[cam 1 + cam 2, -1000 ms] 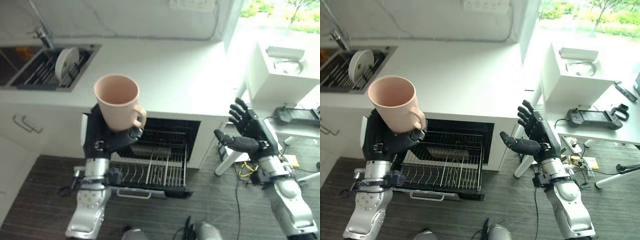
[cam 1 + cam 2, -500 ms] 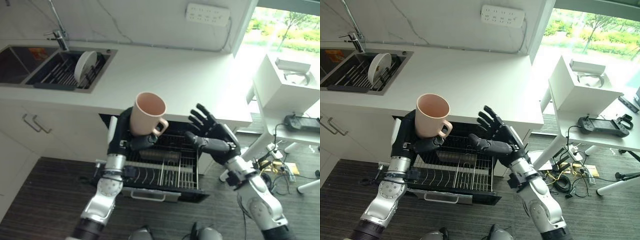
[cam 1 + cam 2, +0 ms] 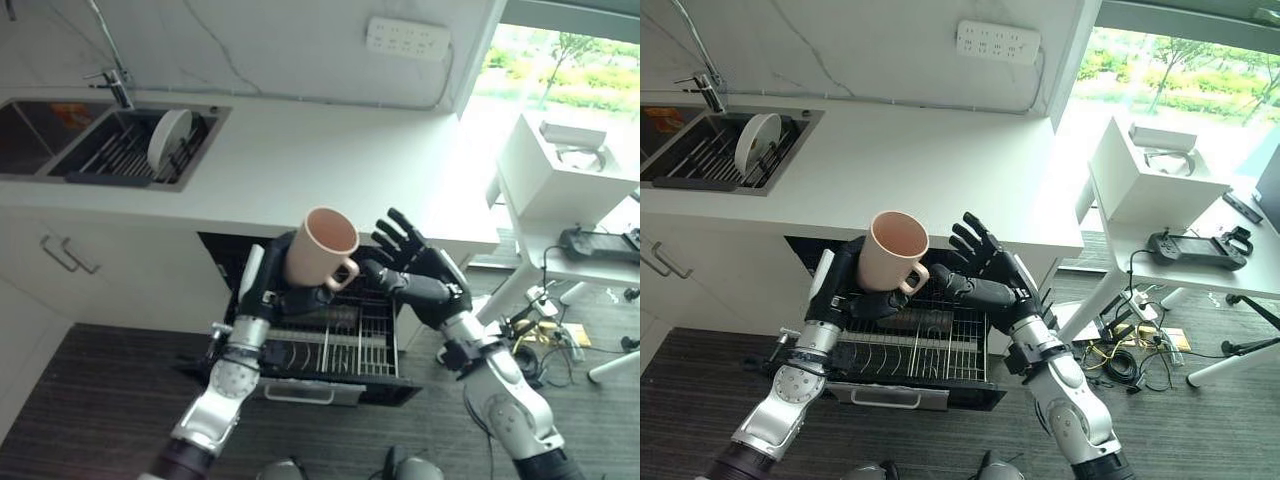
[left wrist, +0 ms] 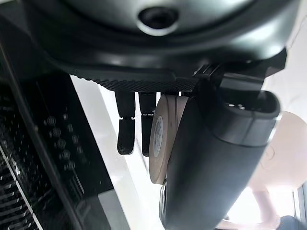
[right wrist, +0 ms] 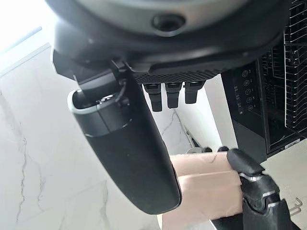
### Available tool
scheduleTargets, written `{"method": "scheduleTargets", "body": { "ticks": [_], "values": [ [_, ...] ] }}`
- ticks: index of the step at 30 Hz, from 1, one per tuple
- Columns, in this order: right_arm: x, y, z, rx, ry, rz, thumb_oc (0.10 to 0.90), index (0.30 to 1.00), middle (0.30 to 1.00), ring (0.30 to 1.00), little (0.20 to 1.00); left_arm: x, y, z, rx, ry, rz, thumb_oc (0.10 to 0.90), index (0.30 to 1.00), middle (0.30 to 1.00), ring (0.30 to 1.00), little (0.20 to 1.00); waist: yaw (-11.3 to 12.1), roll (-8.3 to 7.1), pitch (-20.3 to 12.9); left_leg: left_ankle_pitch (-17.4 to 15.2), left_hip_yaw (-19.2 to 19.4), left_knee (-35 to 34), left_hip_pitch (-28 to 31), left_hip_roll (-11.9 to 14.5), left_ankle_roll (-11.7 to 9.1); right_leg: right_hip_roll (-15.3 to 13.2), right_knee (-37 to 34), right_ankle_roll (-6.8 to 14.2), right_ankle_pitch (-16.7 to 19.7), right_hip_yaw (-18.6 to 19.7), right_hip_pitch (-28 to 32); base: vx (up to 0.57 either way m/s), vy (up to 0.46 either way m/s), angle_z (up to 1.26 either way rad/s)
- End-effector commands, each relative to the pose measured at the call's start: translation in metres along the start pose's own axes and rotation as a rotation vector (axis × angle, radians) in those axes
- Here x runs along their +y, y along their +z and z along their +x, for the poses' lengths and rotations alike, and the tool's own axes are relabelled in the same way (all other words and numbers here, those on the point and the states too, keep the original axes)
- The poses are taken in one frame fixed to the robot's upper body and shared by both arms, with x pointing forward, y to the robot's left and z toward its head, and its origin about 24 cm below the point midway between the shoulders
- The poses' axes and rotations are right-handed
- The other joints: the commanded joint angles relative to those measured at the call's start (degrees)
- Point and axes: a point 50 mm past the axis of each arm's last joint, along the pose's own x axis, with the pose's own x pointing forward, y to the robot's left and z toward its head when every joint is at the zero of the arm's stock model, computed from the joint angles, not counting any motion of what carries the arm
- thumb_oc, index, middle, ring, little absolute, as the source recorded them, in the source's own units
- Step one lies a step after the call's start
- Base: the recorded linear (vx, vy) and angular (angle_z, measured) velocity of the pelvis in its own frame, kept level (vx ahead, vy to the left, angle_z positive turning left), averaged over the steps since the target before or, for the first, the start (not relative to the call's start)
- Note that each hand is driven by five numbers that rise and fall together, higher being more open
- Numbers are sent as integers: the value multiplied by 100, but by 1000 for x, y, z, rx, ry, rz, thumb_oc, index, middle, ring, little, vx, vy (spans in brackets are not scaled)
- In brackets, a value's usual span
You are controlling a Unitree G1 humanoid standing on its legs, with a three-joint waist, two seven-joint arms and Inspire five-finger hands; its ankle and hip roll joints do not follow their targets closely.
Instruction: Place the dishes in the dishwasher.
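A pink mug [image 3: 320, 243] is held upright, mouth up, above the pulled-out dishwasher rack [image 3: 342, 346]. My left hand [image 3: 276, 288] is shut on the mug's lower body; the left wrist view shows the mug [image 4: 160, 138] pressed against the thumb [image 4: 216, 158]. My right hand [image 3: 412, 268] is open with its fingers spread, just right of the mug's handle. I cannot tell whether its thumb touches the mug. In the right wrist view the mug [image 5: 201, 188] shows past the right thumb [image 5: 129, 148]. A white plate [image 3: 166, 140] stands in the sink rack.
The sink [image 3: 60, 128] with its tap is set in the white counter [image 3: 300, 160] at the back left. The dishwasher sits under the counter with its rack out over the dark floor. A white side table [image 3: 1170, 190] with a controller [image 3: 1190, 247] stands at the right.
My left hand has carried the mug to the right and lower, over the rack. My right hand has come in from the right until it is beside the mug. The camera has shifted too.
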Motion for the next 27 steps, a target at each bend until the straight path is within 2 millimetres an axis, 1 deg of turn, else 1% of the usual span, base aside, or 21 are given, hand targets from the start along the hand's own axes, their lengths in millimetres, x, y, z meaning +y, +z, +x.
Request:
{"method": "scheduleTargets", "body": {
  "ticks": [1,5,11,16,27],
  "values": [
    [21,35,19,-168,83,-58,800,900,900,900,900,1,43,25,-245,-22,28,400,300,300,300,300,85,-11,-426,-99,-142,-460,485,396,-422,-323,204,628,-390,161,255,0,0,0],
    [22,31,20,-151,79,-62,800,900,900,900,900,-3,43,26,-239,-45,34,400,300,300,300,300,89,-15,-414,-108,-143,-460,494,383,-411,-330,204,637,-392,166,267,0,0,0],
    [32,29,22,-126,135,-48,800,900,900,900,900,-7,44,26,-231,-70,34,400,300,300,300,300,111,-20,-405,-125,-141,-460,509,368,-399,-347,204,649,-404,160,295,5,0,0],
    [45,23,25,-83,215,-46,800,900,900,900,900,-12,42,25,-220,-94,36,400,300,300,300,300,152,-27,-432,-127,-160,-460,518,345,-393,-335,204,641,-433,164,335,34,3,0],
    [61,14,25,-29,310,-19,800,900,900,900,900,-17,42,26,-209,-120,33,400,300,300,300,300,165,-36,-435,-120,-159,-460,513,330,-389,-337,204,638,-440,171,345,0,0,0]
  ]
}}
